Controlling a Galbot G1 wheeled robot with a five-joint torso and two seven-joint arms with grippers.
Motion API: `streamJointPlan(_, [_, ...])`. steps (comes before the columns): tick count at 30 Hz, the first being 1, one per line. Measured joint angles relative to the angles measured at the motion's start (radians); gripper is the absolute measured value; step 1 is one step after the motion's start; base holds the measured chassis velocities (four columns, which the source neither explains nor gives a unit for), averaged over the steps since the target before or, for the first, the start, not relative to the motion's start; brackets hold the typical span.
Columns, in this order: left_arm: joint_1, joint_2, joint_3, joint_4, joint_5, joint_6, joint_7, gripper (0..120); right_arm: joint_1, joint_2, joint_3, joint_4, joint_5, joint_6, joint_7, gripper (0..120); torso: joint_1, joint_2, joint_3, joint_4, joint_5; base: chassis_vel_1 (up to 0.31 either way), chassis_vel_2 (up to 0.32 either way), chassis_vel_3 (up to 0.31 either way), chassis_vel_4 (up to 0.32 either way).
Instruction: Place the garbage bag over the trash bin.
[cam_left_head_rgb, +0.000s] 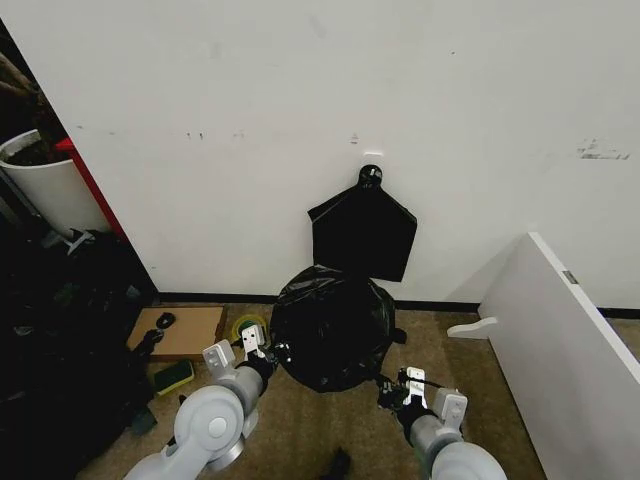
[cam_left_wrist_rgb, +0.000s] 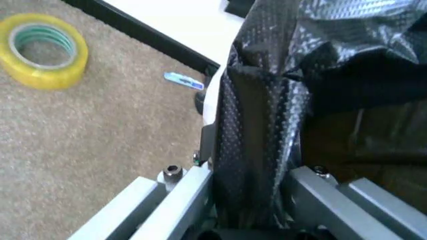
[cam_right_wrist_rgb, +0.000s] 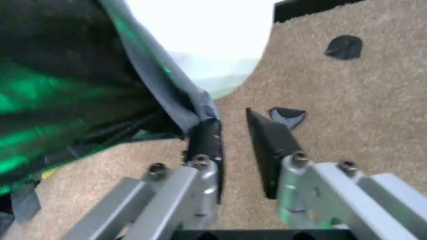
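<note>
The garbage bag (cam_left_head_rgb: 330, 328), glossy, black and crinkled, is spread open over the rim and hides the trash bin in the head view. Beside the bag's edge in the right wrist view, a pale rounded wall of the trash bin (cam_right_wrist_rgb: 210, 60) shows. My left gripper (cam_left_head_rgb: 255, 343) is at the bag's left side; a fold of the bag (cam_left_wrist_rgb: 260, 150) is pinched between its closed fingers (cam_left_wrist_rgb: 190, 187). At the bag's right side well above the carpet, my right gripper (cam_right_wrist_rgb: 233, 145) is open and holds nothing, with the bag's edge (cam_right_wrist_rgb: 170, 100) brushing one finger's outer side.
A flat black pentagon bag (cam_left_head_rgb: 362, 235) hangs on the wall above. A yellow tape roll (cam_left_head_rgb: 248, 327), a cardboard sheet (cam_left_head_rgb: 180, 330) and a green sponge (cam_left_head_rgb: 172, 377) lie to the left. A white board (cam_left_head_rgb: 560, 340) leans at the right. At far left are a white tub (cam_left_head_rgb: 50, 185) and dark clutter.
</note>
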Motion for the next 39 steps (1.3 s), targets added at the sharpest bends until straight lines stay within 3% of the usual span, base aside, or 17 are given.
streamJointPlan(4, [-0.008, -0.002, 0.0, 0.012, 0.002, -0.005, 0.002, 0, -0.012, -0.004, 0.005, 0.006, -0.012, 0.005, -0.001, 25, 0.0, 0.0, 0.0, 0.0, 0.0, 0.0, 0.0, 0.0, 0.0])
streamJointPlan(6, [-0.013, -0.002, 0.0, 0.019, 0.003, -0.006, 0.004, 0, -0.019, -0.006, 0.008, 0.01, -0.018, 0.007, -0.002, 32, 0.0, 0.0, 0.0, 0.0, 0.0, 0.0, 0.0, 0.0, 0.0])
streamJointPlan(8, [-0.019, -0.002, 0.0, 0.026, 0.002, -0.008, 0.004, 0, -0.024, -0.008, 0.012, 0.011, -0.028, 0.01, -0.003, 46, 0.0, 0.0, 0.0, -0.0001, 0.0, 0.0, 0.0, 0.0, 0.0])
streamJointPlan(10, [-0.021, -0.002, 0.0, 0.027, 0.002, -0.009, 0.004, 0, -0.024, -0.009, 0.013, 0.01, -0.03, 0.012, -0.003, 48, 0.0, 0.0, 0.0, -0.0001, 0.0, 0.0, 0.0, 0.0, 0.0])
streamJointPlan(14, [-0.026, 0.007, -0.003, 0.028, -0.01, -0.009, 0.005, 0, -0.024, -0.009, 0.023, -0.001, -0.033, 0.016, -0.007, 65, 0.0, 0.0, 0.0, 0.0, 0.0001, 0.0, 0.0, 0.0, 0.0])
streamJointPlan(19, [-0.037, 0.011, -0.007, 0.05, -0.01, -0.013, -0.001, 0, -0.069, -0.03, 0.039, 0.017, -0.009, 0.06, -0.143, 83, 0.0, 0.0, 0.0, 0.0, -0.0001, 0.0, 0.0, 0.0, 0.0])
streamJointPlan(22, [-0.053, 0.007, -0.007, 0.073, -0.007, -0.019, -0.005, 0, -0.105, -0.043, 0.036, 0.028, -0.088, 0.083, -0.24, 95, 0.0, 0.0, 0.0, 0.0, 0.0, 0.0, 0.0, 0.0, 0.0])
streamJointPlan(26, [-0.062, 0.004, -0.005, 0.077, -0.008, -0.019, -0.009, 0, -0.12, -0.053, 0.029, 0.026, -0.158, 0.108, -0.29, 100, 0.0, 0.0, 0.0, 0.0, 0.0001, 0.0, 0.0, 0.0, 0.0])
streamJointPlan(29, [-0.073, 0.002, -0.001, 0.079, -0.013, -0.018, -0.016, 0, -0.133, -0.069, 0.015, -0.002, -0.29, 0.191, -0.372, 100, 0.0, 0.0, 0.0, 0.0, 0.0, 0.0, 0.0, 0.0, 0.0])
streamJointPlan(32, [-0.073, 0.004, -0.001, 0.079, -0.005, -0.018, -0.011, 0, -0.131, -0.068, 0.015, -0.014, -0.303, 0.219, -0.379, 100, 0.0, 0.0, 0.0, -0.0001, 0.0001, 0.0, 0.0, 0.0, 0.0])
streamJointPlan(39, [-0.019, 0.06, 0.017, 0.103, 0.311, -0.096, 0.177, 0, -0.12, -0.087, 0.093, -0.002, -0.202, 0.281, -0.419, 100, 0.0, 0.0, 0.0, 0.0003, 0.0, 0.0, 0.0, 0.0, 0.0])
